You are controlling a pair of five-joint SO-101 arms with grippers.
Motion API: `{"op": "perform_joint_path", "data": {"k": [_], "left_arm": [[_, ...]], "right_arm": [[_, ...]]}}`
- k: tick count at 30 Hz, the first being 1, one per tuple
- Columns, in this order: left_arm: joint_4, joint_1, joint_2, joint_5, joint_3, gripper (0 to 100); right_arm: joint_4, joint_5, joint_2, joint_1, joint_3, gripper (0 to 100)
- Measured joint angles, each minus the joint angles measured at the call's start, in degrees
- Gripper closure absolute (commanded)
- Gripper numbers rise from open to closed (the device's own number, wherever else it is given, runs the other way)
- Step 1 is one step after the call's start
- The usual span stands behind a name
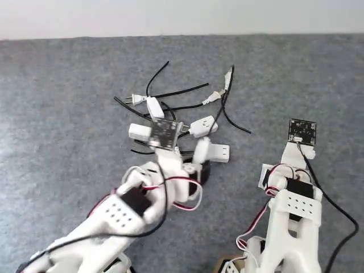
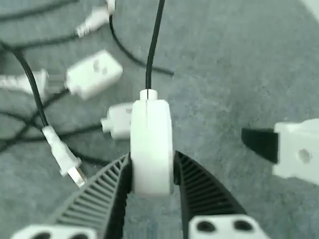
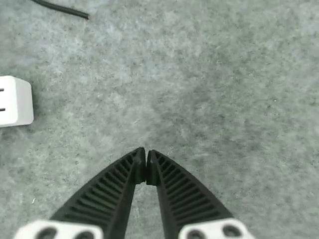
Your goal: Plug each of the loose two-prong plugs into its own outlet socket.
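my left tool is clenched on a white corded outlet socket, beside the tangle of cords. my right tool is pinched shut, empty, over the worktop. i'd keep the grip square, face the plug prongs, and align the slots before pushing.

No legible txt, labels, nos. or signs anywhere. White corded body clamped in left claw: plain face, just a seam line. White block beyond the claw tips, off to one side: two small marks, too blurred to read as txt. Dark board at an arm's tip: pale specks, too small to read.
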Motion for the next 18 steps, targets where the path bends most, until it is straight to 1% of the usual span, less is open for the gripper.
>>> {"op": "perform_joint_path", "data": {"k": [3,8,13,18], "left_arm": [[-2.6,2.3,8.1,3.4,0.0,74],[-3.5,4.7,15.6,4.7,0.0,75],[-3.2,4.4,16.4,4.7,-1.6,75],[3.2,4.5,12.7,4.1,-5.0,75]], "right_arm": [[0.0,0.0,0.0,1.0,0.0,98.4],[0.0,0.0,0.0,1.3,0.0,98.4],[0.0,0.0,0.0,1.3,0.0,98.4],[-1.8,0.0,0.0,1.3,0.0,98.5]]}}
